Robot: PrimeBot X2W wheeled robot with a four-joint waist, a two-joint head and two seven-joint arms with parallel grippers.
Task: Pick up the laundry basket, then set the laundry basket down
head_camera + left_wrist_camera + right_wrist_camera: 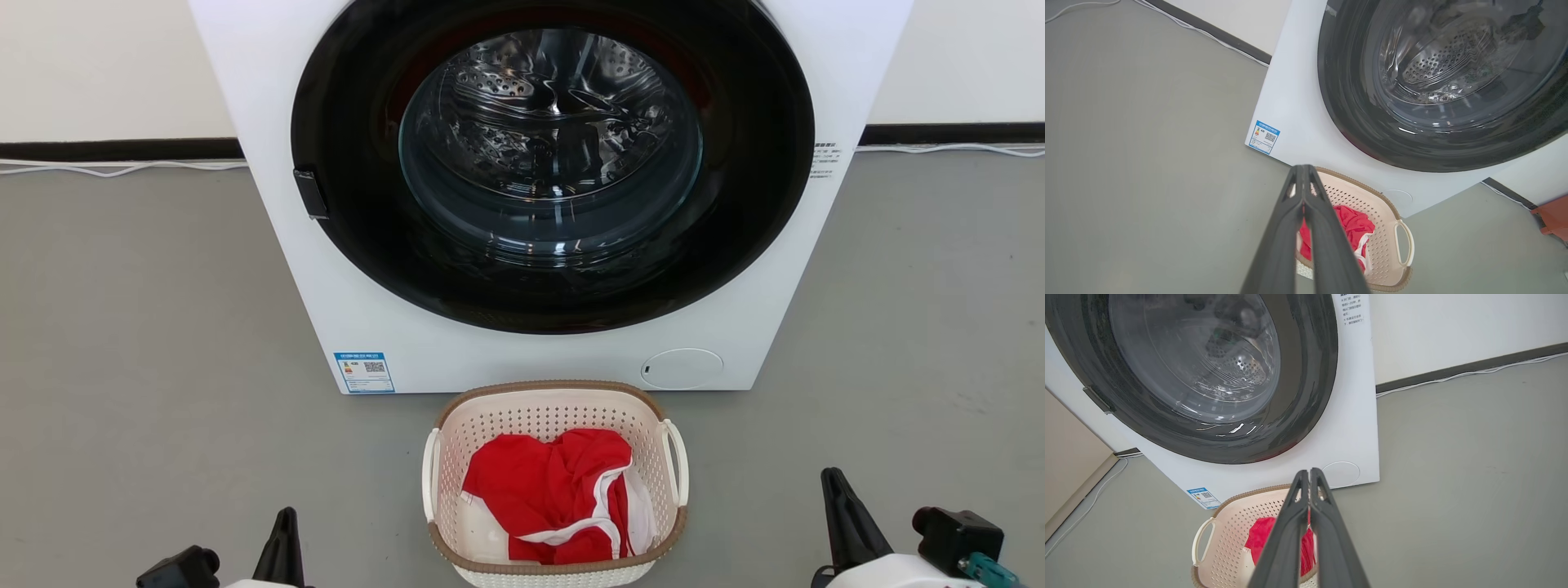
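While the laundry basket (543, 418) stands upright on the grey floor (147, 327), just in front of the washing machine (269, 122), I hold nothing in either tool. My left gripper (284, 539) sits low at my left and my right gripper (841, 510) low at my right, both well apart from the basket. In each wrist view the two fingers (1286, 220) (1286, 535) lie pressed together to the tip, with no gap and nothing between them.

Finding on position: the basket lies straight ahead of me, between the two arms and close to my midline. Its left handle (430, 474) faces my left arm and its right handle (678, 461) faces my right arm, so the handle-to-handle line runs across me, parallel to the machine's front. Neither gripper is clearly the nearer. Whether the basket is longer across or fore-and-aft, I cannot settle from this foreshortened look.

Contents: a red garment with white trim (555, 482) lies loose inside, below the rim, clear of both handles.

Judgement on stage: a basket resting on the floor with both tools clear fits equally a lift yet to come and a set-down already made; these views do not separate the two. Any two-handed grasp would turn on that cross-body handle line.
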